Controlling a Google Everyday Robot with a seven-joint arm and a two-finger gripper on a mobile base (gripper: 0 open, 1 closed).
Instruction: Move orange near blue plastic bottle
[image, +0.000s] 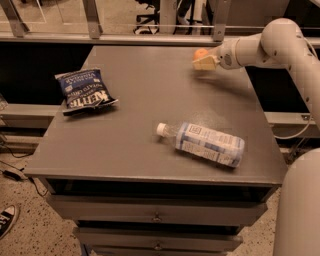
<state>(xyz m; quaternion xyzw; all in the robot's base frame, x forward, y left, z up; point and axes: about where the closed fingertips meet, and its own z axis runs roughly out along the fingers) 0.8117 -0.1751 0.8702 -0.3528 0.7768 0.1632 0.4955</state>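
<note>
We count one orange (200, 52) at the table's (135, 145) one o'clock edge, right at the single gripper (202, 62); that gripper grasps it. One blue plastic bottle (207, 144) lies at five o'clock, one chip bag (84, 91) at ten.

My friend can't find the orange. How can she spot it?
Look at the grey table, far right corner, where the robot's gripper reaches in. The orange sits right at the gripper: small, round, the only orange-coloured thing, unlike the long bottle or blue chip bag.
</note>
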